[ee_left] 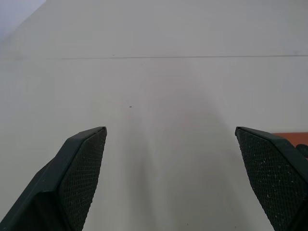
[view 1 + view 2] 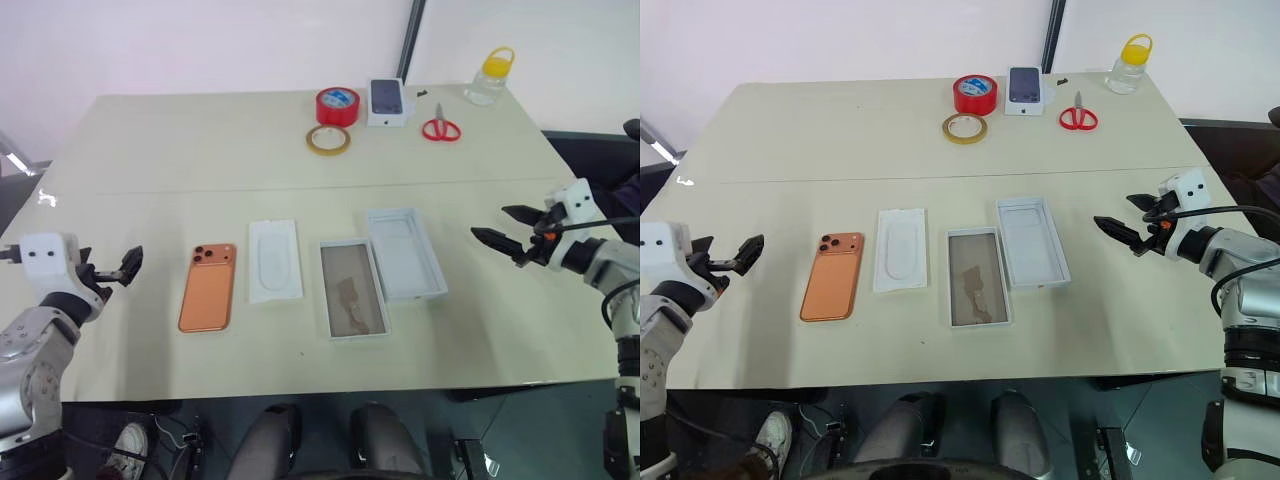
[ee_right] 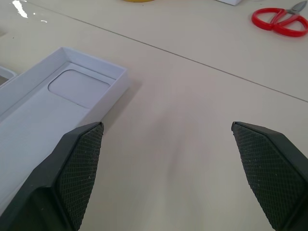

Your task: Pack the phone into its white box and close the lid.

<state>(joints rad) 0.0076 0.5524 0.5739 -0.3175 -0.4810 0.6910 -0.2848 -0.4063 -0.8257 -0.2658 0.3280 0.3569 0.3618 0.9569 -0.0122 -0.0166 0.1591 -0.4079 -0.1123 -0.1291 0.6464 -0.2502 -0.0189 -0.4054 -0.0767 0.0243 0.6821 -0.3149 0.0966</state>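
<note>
Left eye view: the white box (image 2: 353,288) lies mid-worktop (image 2: 200,150), the lid (image 2: 405,253) touching its right, the phone (image 2: 208,286) well left. My left pincer (image 2: 118,268) and right pincer (image 2: 503,230) hover spread, empty.

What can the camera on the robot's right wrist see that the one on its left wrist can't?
Right wrist view: the lid lying open side up, the red scissors, and the right end effector, open above the table.

Left wrist view: an orange sliver of the phone beside one finger, and the left end effector, also open and empty.

Both: the bare beige table with its seam line, and a pair of black textured fingers spread wide.
</note>
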